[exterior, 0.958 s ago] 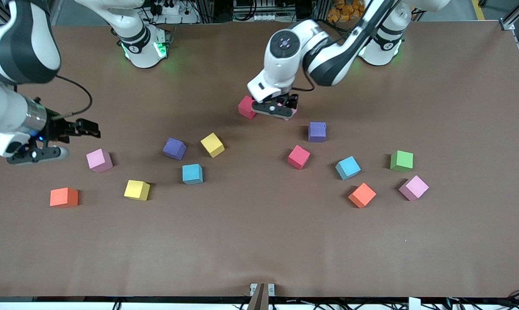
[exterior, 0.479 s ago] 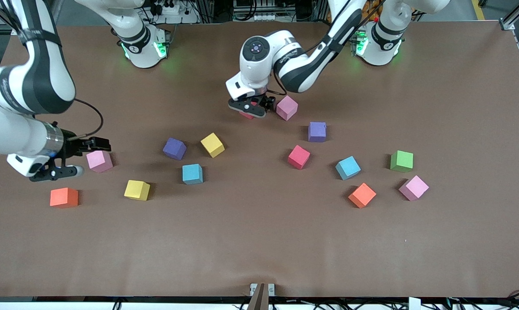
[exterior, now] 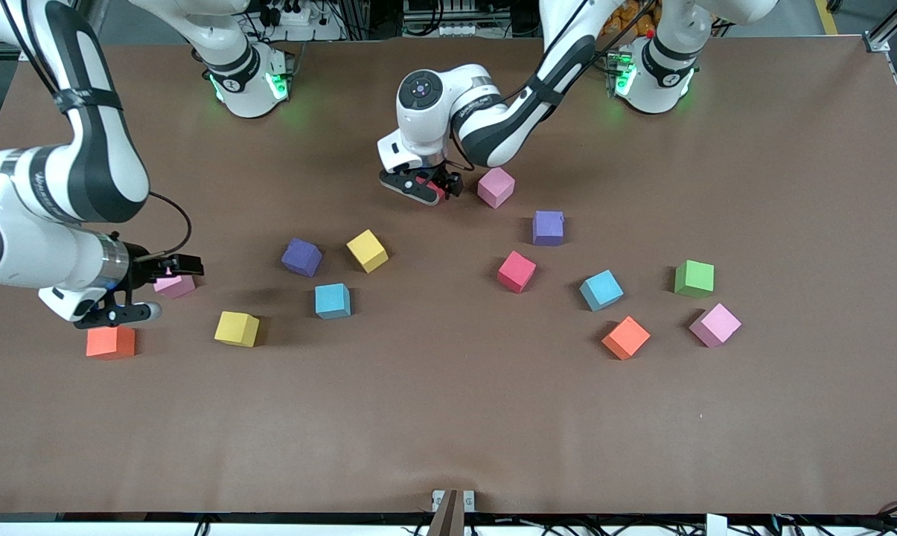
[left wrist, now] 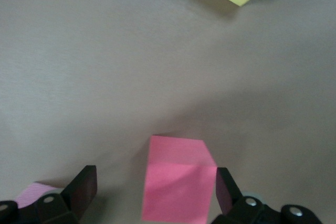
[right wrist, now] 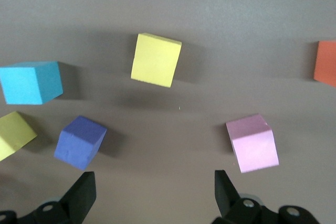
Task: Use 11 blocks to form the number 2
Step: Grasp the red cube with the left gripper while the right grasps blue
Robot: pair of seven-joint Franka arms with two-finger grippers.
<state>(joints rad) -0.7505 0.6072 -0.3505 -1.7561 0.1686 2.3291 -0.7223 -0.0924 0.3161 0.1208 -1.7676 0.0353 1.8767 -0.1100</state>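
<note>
Blocks scattered, no digit formed

Left wrist view shows what the front view hides: a red block (left wrist: 178, 182) sits on the table (exterior: 448, 417) between the wide-open fingers of the left gripper (exterior: 423, 186), unclamped. A pink block (exterior: 496, 187) lies just beside it. Left arm reaches from its base, bent at the elbow, wrist pointing down.

Right gripper (exterior: 150, 286) hovers high, fingers spread and empty, over another pink block (right wrist: 252, 142), near an orange block (exterior: 110, 342). Right wrist view also takes in yellow (right wrist: 156, 60), light blue (right wrist: 31, 82) and purple (right wrist: 80, 141) blocks. No writing is legible.
</note>
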